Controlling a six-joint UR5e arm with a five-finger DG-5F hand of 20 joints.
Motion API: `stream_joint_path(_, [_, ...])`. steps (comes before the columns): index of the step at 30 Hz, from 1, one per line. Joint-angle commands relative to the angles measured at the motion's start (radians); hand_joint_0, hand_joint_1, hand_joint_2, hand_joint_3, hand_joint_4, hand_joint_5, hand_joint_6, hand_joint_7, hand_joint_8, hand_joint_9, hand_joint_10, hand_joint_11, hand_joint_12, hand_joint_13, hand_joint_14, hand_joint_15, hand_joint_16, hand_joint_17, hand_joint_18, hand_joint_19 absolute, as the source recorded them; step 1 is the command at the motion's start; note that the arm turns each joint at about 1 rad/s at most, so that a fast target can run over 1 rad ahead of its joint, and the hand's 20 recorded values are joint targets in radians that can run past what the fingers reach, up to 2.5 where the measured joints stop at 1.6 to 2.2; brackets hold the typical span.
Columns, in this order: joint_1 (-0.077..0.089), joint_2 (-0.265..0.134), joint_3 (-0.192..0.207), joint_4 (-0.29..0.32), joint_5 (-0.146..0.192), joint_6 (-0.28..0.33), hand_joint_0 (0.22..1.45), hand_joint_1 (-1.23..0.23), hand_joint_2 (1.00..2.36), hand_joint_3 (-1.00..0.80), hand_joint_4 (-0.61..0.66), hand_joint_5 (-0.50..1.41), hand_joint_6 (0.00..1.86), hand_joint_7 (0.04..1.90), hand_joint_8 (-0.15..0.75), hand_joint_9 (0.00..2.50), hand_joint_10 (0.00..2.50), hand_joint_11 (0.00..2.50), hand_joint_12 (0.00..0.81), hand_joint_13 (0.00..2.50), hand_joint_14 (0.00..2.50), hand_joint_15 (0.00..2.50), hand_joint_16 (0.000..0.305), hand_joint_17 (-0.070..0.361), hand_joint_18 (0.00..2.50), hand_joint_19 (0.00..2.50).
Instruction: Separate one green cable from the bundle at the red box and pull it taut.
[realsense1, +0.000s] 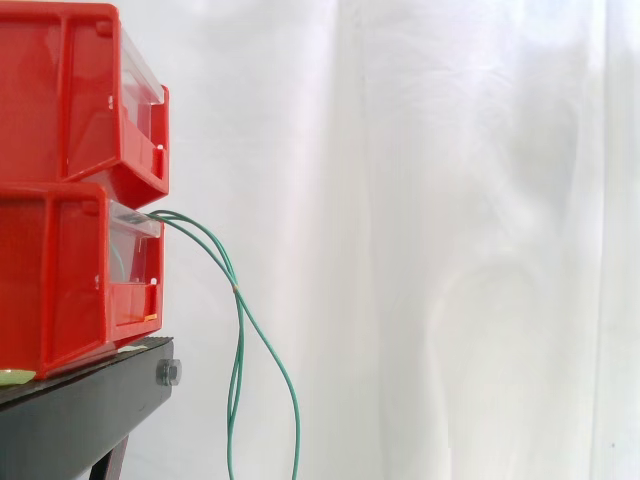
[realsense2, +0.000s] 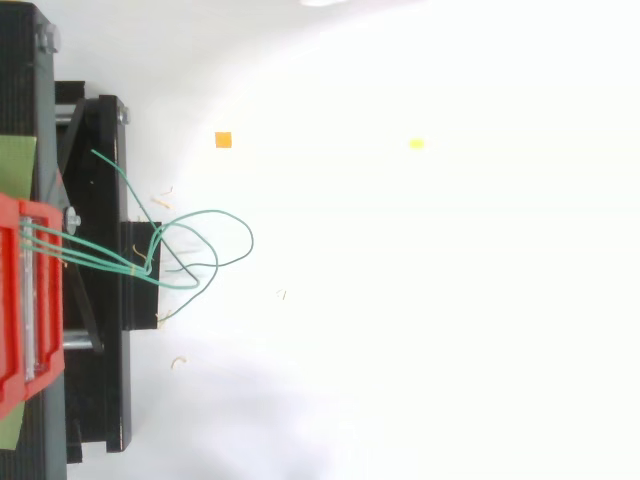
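Side view: I use the lower red plastic bin as my landmark. A second red plastic bin sits stacked on top of it, and both rest on the black metal stand, with the white curtain behind. The thin green cables come out at the lower bin's top front edge and arc away from it and downward. They draw together at one spot below and beside the bin's front, then part into two slack strands that hang past the stand to the bottom of the view.

Top view: the red bin lies at the left. The green cables run from its front across the black stand, gather near the stand's far edge and spread into loose loops beyond it. One free end points back towards the bin's upper side. Farther out from the bin lie a small orange square and a small yellow mark.

I cannot tell the hand's state or exactly where it is, but it is not on the cables.
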Motion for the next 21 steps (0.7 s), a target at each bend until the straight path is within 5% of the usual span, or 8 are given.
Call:
stream_joint_path(1, [0.000, -0.001, -0.003, -0.024, 0.001, -0.025, 0.36, -0.43, 1.00, -0.50, 0.22, -0.19, 0.50, 0.65, 0.373, 1.22, 0.01, 0.29, 0.485, 1.20, 0.01, 0.38, 0.097, 0.217, 1.56, 0.23])
stream_joint_path(4, [-0.002, -0.001, -0.049, 0.001, -0.002, -0.025, 0.36, -0.42, 1.00, -0.50, 0.22, -0.19, 0.50, 0.65, 0.375, 1.25, 0.01, 0.29, 0.491, 1.22, 0.01, 0.38, 0.097, 0.219, 1.62, 0.23])
stream_joint_path(8, [-0.005, -0.001, -0.127, 0.149, -0.002, 0.001, 0.35, -0.42, 1.00, -0.50, 0.22, -0.19, 0.50, 0.65, 0.379, 1.29, 0.01, 0.30, 0.503, 1.28, 0.01, 0.38, 0.096, 0.217, 1.70, 0.22])
stream_joint_path(9, [-0.006, -0.001, -0.159, 0.240, -0.007, 0.025, 0.35, -0.42, 1.00, -0.50, 0.23, -0.19, 0.50, 0.65, 0.373, 1.32, 0.01, 0.32, 0.509, 1.30, 0.01, 0.38, 0.096, 0.216, 1.72, 0.23])
stream_joint_path(11, [-0.008, -0.001, -0.182, 0.303, -0.006, 0.045, 0.35, -0.42, 1.00, -0.50, 0.23, -0.19, 0.50, 0.65, 0.370, 1.38, 0.01, 0.34, 0.509, 1.31, 0.01, 0.38, 0.096, 0.216, 1.72, 0.22])
stream_joint_path(13, [-0.012, -0.022, -0.239, 0.433, 0.001, 0.081, 0.35, -0.41, 1.00, -0.50, 0.23, -0.19, 0.50, 0.65, 0.365, 1.44, 0.01, 0.37, 0.517, 1.33, 0.01, 0.38, 0.096, 0.216, 1.73, 0.22])
stream_joint_path(17, [-0.026, -0.097, -0.248, 0.447, -0.015, 0.174, 0.35, -0.41, 1.00, -0.50, 0.23, -0.19, 0.50, 0.65, 0.369, 1.47, 0.01, 0.37, 0.517, 1.35, 0.01, 0.38, 0.096, 0.217, 1.73, 0.22])
stream_joint_path(21, [-0.048, -0.194, -0.248, 0.455, -0.087, 0.338, 0.35, -0.41, 1.00, -0.50, 0.24, -0.19, 0.50, 0.65, 0.365, 1.49, 0.01, 0.39, 0.511, 1.36, 0.01, 0.40, 0.096, 0.215, 1.75, 0.25])
